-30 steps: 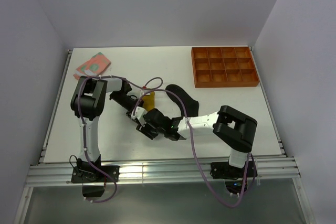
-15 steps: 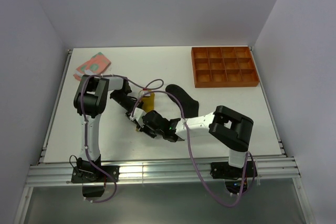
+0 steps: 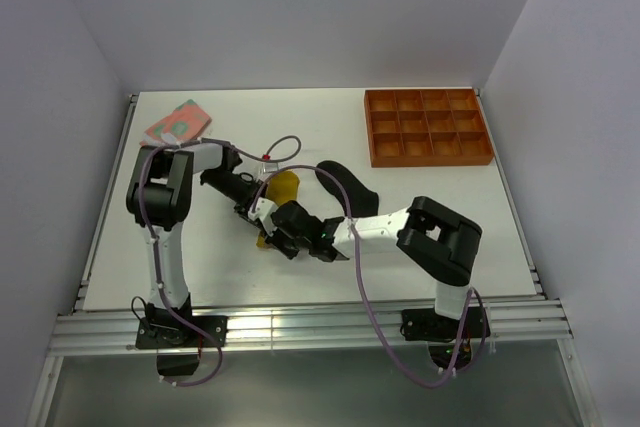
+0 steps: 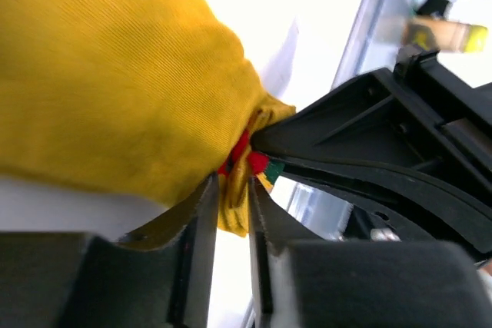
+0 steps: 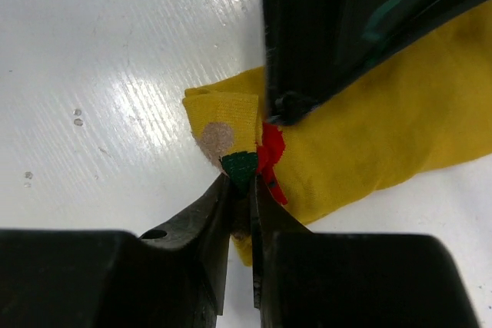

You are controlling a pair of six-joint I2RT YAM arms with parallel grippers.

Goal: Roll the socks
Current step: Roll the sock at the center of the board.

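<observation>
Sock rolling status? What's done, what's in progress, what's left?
Done: nothing looks rolled yet.
In hand: the yellow sock is bunched between both arms, with the left gripper and right gripper each pinching its edge.
Left: finishing that roll, then the black sock lying flat mid-table and the pink sock at the far left corner.

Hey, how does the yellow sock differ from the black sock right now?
The yellow sock is bunched up, its edge pinched between the fingers of the left gripper and right gripper; the black sock lies flat in a bend with no gripper on it. Both rest on the white table, side by side.
</observation>
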